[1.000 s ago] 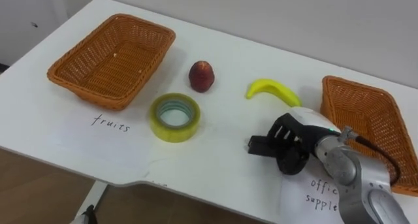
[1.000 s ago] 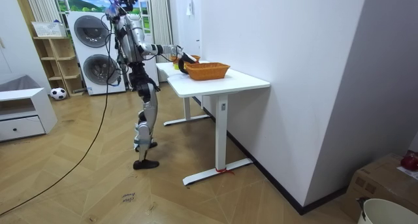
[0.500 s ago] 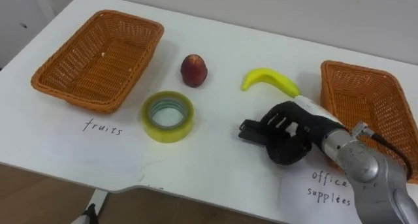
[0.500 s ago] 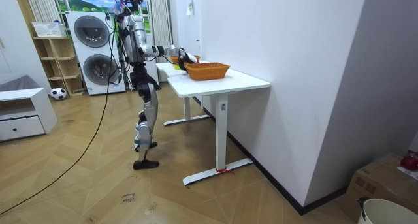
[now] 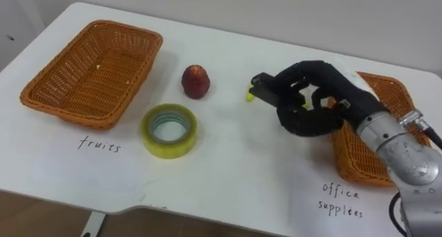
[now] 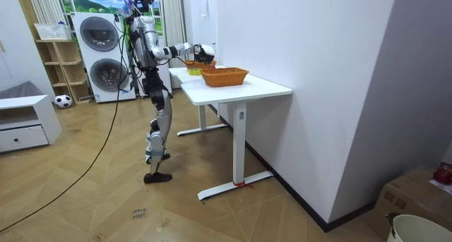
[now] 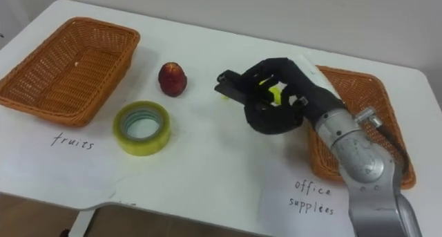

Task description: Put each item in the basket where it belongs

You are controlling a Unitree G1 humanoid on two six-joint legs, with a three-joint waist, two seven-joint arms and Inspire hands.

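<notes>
The right hand (image 5: 311, 99) has been lifted from the near edge of the table (image 5: 228, 168) and is now held over the banana (image 5: 248, 95). Its fingers are curled, and a black stapler-like thing is gripped. Of the banana a yellow tip is seen, between the peach (image 5: 195, 81) and the right basket (image 5: 352, 169), and more shows through the gaps between the fingers. The tape roll (image 5: 181, 141) lies beside the left basket (image 5: 41, 102).

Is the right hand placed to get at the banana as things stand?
No: the right hand is well above the table, with its fingers closed on the black stapler-like thing and not round the banana.
</notes>
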